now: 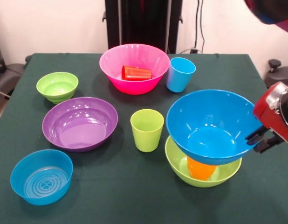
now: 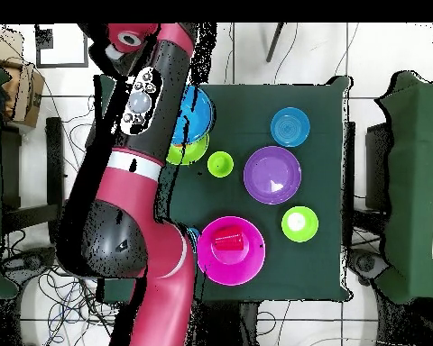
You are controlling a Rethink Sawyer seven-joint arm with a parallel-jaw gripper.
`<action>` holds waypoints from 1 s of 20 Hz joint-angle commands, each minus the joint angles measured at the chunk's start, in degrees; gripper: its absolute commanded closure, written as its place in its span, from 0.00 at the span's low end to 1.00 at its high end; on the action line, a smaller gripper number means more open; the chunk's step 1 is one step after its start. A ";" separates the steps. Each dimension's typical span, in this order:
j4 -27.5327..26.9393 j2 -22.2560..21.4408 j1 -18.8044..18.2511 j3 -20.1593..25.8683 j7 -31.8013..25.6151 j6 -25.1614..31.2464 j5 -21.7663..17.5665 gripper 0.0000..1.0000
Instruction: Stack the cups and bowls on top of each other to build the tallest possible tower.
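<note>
Small glossy blue plastic bowl with ringed base [image 1: 41,176] at the front-left corner, large purple plastic bowl [image 1: 80,123] behind it, lime green plastic tumbler [image 1: 147,129] mid-table, lime green bowl with orange cup inside, tilted blue bowl held above them, red-and-black gripper [image 1: 259,140] pinching the blue bowl's right rim.

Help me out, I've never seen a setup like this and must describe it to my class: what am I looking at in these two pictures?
It's a red and black robot arm at a green table. One picture looks across the table toward the robot; the other looks straight down.

Its hand is at the rim of a large blue bowl, which it holds tilted over an orange cup inside a large lime green bowl.

Also there: a pink bowl holding a red cup, a purple bowl, small green and blue bowls, and light blue and lime cups.
</note>
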 commanded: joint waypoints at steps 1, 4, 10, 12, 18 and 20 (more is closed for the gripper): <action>-2.17 1.20 1.23 11.03 -14.48 0.09 -12.79 1.00; -1.79 1.29 2.08 15.45 -14.15 0.06 -16.76 1.00; -1.14 1.37 3.63 23.56 -14.23 -0.53 -24.21 1.00; -1.17 1.49 3.74 24.68 -14.08 -0.81 -25.24 1.00; 0.01 1.31 5.69 30.04 -12.45 -1.17 -30.35 1.00; 0.10 1.30 6.03 30.86 -11.94 -1.32 -31.32 1.00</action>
